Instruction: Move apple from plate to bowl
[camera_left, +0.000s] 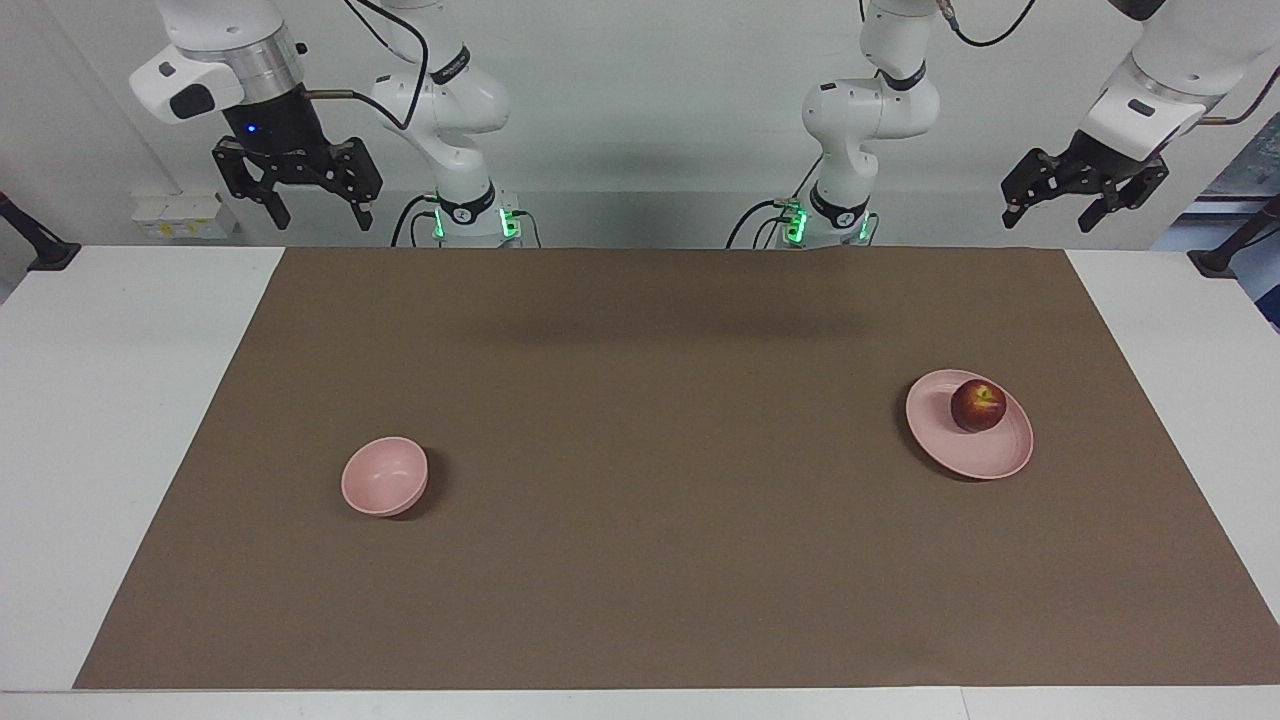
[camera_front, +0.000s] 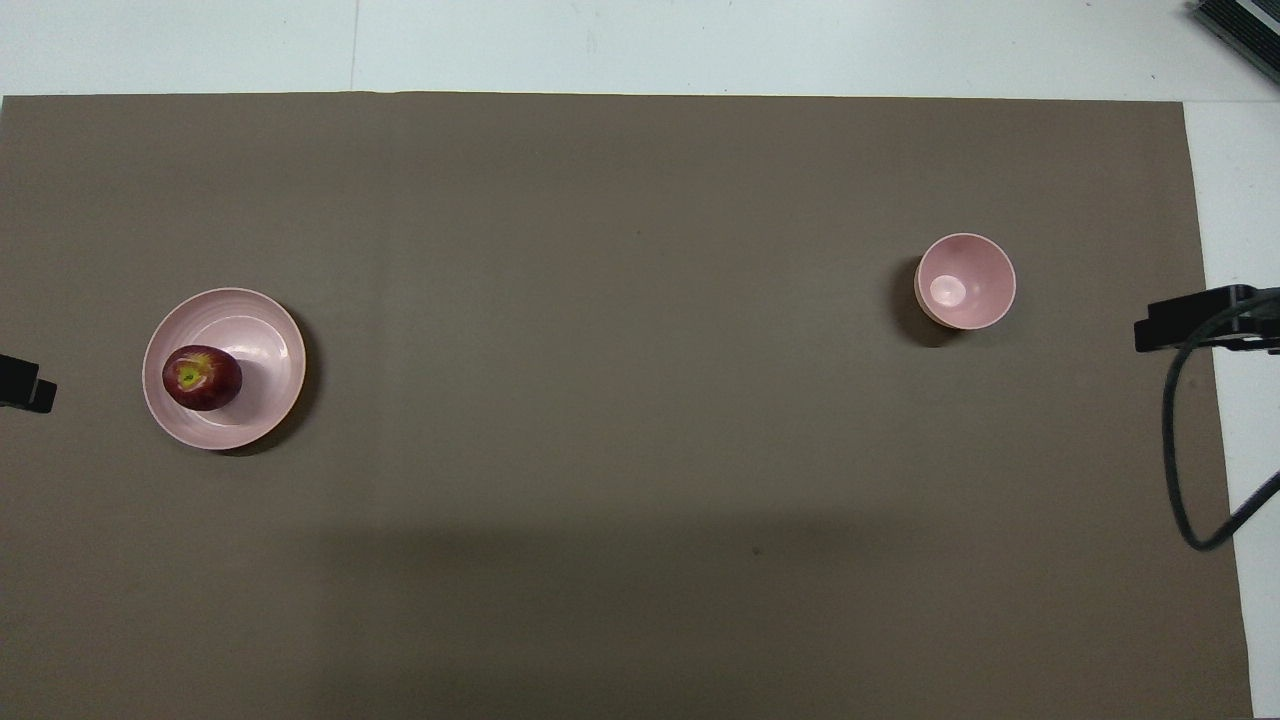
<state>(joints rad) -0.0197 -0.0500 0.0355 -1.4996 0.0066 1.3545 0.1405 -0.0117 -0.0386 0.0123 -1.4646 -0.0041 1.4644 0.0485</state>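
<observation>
apple (camera_left: 978, 405) on plate (camera_left: 990, 455), bowl (camera_left: 384, 477) well apart.

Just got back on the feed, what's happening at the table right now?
Nothing is being handled yet. The apple sits on the plate toward the left arm's end of the table, and the bowl stands empty toward the right arm's end. Both arms wait raised at their own end of the table: the left hand and the right hand are both open and hold nothing. The move from plate to bowl has not begun.
</observation>
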